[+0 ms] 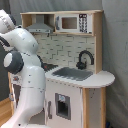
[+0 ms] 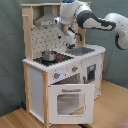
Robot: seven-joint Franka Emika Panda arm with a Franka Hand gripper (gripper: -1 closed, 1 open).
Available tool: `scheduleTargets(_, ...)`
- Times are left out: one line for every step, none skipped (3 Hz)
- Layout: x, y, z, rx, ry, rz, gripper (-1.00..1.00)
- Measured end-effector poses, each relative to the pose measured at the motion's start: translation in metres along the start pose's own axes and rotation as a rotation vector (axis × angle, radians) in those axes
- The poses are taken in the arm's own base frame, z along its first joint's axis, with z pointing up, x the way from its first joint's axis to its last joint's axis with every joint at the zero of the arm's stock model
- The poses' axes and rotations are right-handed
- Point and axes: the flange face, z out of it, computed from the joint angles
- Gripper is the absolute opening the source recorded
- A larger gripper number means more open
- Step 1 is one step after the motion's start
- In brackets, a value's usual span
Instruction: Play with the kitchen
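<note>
The kitchen (image 2: 62,75) was seen standing directly on a light wooden floor (image 2: 107,112) in the second exterior view. In the first exterior view, wooden floor (image 1: 5,110) was visible at lower left.
</note>
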Motion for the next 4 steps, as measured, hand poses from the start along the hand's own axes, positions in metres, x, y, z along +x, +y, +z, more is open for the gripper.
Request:
scheduleTargets(-0.014,0.001,-0.018,-0.088,-0.011,0.01,1.0)
scheduleTargets(-0.028,0.004,-0.035,-0.178,-0.024,0.027,1.0)
scheduleTargets(-0.04,0.005,-0.047,-0.256,-0.039,0.046,1.0)
scheduleTargets(-0.052,0.003,-0.058,-0.343,-0.055,0.068,1.0)
